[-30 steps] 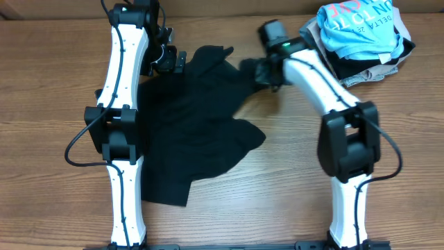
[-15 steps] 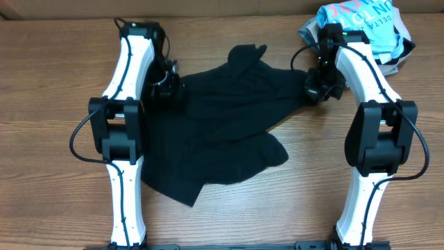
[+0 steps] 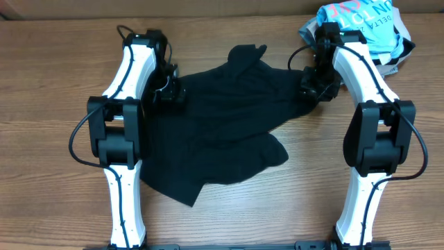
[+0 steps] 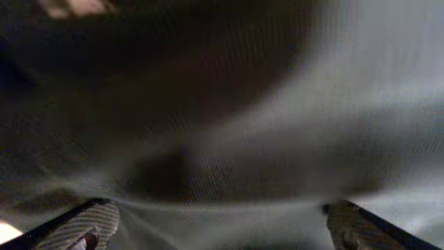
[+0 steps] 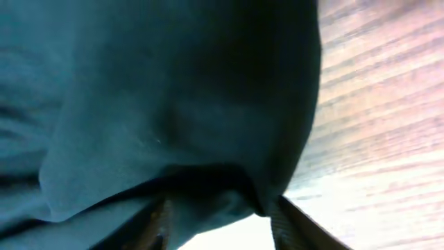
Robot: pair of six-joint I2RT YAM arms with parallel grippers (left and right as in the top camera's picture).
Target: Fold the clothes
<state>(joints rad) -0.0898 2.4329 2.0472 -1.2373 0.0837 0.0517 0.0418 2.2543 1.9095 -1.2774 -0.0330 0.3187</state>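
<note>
Black garment [image 3: 222,118] lies spread on bench [image 3: 277,208]. Left gripper [image 3: 168,94] jaws spread over its edge; right gripper [image 3: 313,87] jaws release the opposite edge.

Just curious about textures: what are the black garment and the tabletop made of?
The crumpled black cloth garment looks like soft, matte knit fabric, perhaps cotton: the left wrist view shows fine ribbing, and it lies in loose folds. The brown table shows wood-grain streaks and a smooth finish; possibly laminate.
</note>
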